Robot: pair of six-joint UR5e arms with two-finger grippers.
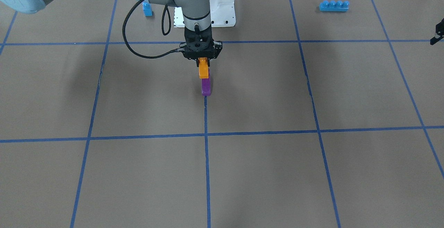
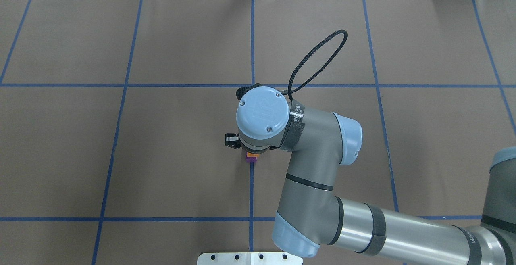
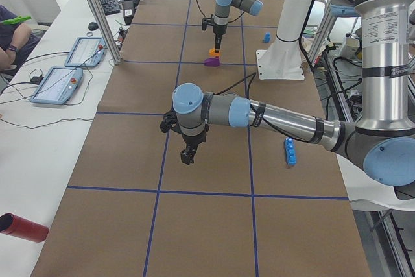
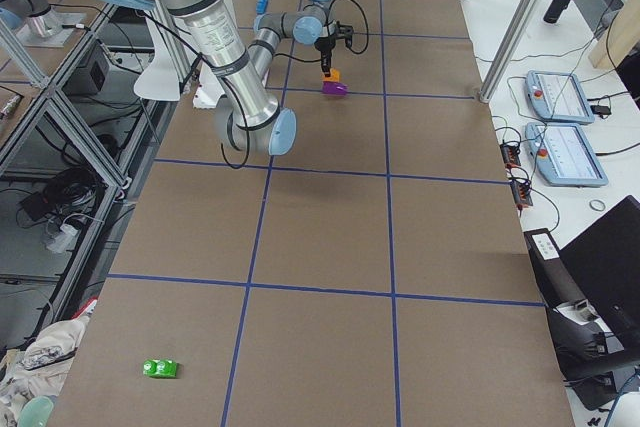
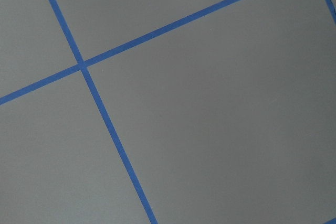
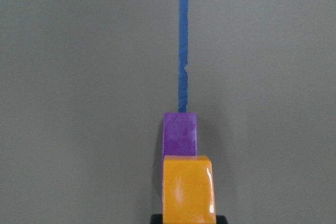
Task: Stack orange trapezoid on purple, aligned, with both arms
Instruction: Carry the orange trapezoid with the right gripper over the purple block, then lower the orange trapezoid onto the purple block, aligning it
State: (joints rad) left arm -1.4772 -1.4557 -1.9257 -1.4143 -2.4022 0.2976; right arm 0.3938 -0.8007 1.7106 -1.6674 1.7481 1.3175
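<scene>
My right gripper is shut on the orange trapezoid and holds it upright directly over the purple block, which stands on the blue tape line near the table's middle. The orange one's lower edge meets the purple one's top; I cannot tell whether they touch. In the right wrist view the orange block is in front of the purple block. From overhead the wrist hides most of both blocks. My left gripper shows only partly at the view's edge, over bare table; I cannot tell its state.
A long blue four-stud brick lies near the left arm. A small blue single-stud block stands beside the white base plate. A green item lies at the table's far right end.
</scene>
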